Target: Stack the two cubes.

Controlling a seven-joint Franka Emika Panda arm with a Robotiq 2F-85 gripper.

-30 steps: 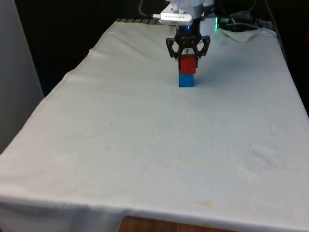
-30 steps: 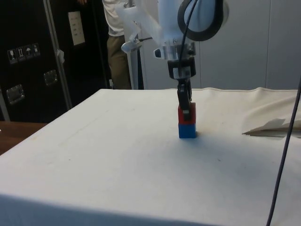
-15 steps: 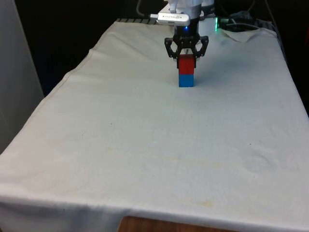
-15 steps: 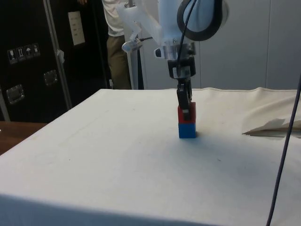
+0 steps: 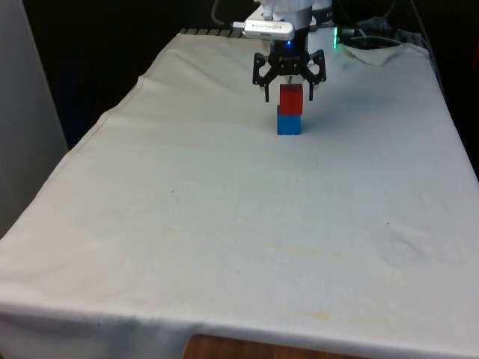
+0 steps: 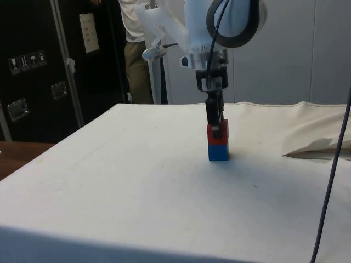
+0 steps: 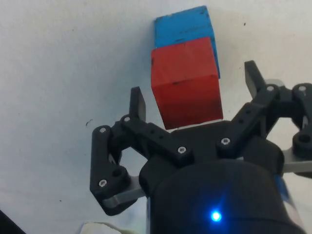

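White cloth [image 5: 224,224] covers the table. Gripper [image 5: 290,88] [image 7: 197,95] is spread, fingers [image 7: 138,103] clear of the red cube [image 5: 291,99] [image 7: 185,83] on both sides and level with it. Red cube rests on the blue cube [image 5: 289,123] [image 7: 184,27], far end of the table, faces slightly offset. Risk: a skewed retreat lets a finger clip the red cube and topple the stack.

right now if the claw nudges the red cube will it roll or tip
Probably neither rolls: the red cube has flat faces and looks rigid. It sits on the blue cube, slightly askew in the wrist view, so a sideways nudge would likely slide it off. The open claw no longer steadies it.
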